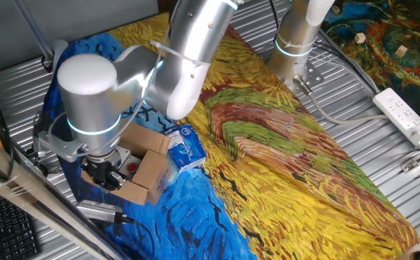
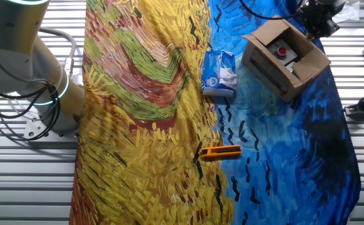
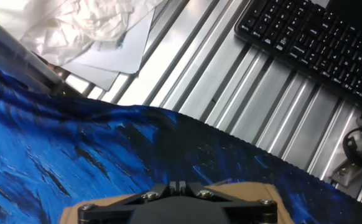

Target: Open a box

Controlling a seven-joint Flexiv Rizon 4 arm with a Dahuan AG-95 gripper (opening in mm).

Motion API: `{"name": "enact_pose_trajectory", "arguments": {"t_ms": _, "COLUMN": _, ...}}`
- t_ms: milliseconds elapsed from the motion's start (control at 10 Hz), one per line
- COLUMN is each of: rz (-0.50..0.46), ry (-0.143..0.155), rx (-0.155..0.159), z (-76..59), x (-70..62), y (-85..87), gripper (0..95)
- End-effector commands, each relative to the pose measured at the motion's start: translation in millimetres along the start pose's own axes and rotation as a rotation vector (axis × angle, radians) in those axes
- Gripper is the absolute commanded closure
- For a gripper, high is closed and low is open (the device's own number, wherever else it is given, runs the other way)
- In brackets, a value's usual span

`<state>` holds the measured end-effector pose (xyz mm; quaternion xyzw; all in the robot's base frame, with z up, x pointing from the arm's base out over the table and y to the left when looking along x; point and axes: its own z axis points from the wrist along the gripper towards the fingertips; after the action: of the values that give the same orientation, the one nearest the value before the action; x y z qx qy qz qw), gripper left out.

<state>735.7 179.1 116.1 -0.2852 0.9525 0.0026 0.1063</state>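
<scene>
The brown cardboard box (image 1: 143, 165) sits on the blue part of the cloth with its flaps spread and a red object (image 2: 283, 50) showing inside. In the other fixed view the box (image 2: 286, 57) is at the top right. My gripper (image 1: 103, 175) is at the box's outer flap, near the table's edge, and it also shows in the other fixed view (image 2: 317, 21). In the hand view the gripper (image 3: 178, 185) has its fingers pressed together with nothing between them. A cardboard flap (image 3: 100, 210) lies just beneath it, spreading to both sides.
A blue-and-white soft packet (image 2: 219, 72) lies beside the box. An orange tool (image 2: 220, 152) lies on the cloth. A black keyboard (image 3: 321, 46) and crumpled white sheets (image 3: 100, 25) lie on the metal slats beyond the cloth's edge. A power strip (image 1: 406, 115) is at the far side.
</scene>
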Motion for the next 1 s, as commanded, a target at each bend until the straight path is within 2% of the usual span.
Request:
{"name": "enact_pose_trajectory", "arguments": {"t_ms": 100, "rz": -0.001, "ry": 0.020, "rx": 0.000, "z": 6.0, "x": 1.5, "y": -0.5, "gripper": 95.0}}
{"name": "enact_pose_trajectory", "arguments": {"t_ms": 300, "rz": 0.000, "ry": 0.044, "rx": -0.004, "z": 7.8, "x": 3.3, "y": -0.8, "gripper": 95.0}}
{"name": "enact_pose_trajectory", "arguments": {"t_ms": 500, "rz": 0.006, "ry": 0.090, "rx": -0.018, "z": 9.4, "x": 5.9, "y": -1.1, "gripper": 95.0}}
{"name": "enact_pose_trajectory", "arguments": {"t_ms": 1000, "rz": 0.007, "ry": 0.114, "rx": -0.021, "z": 14.5, "x": 18.3, "y": -2.2, "gripper": 95.0}}
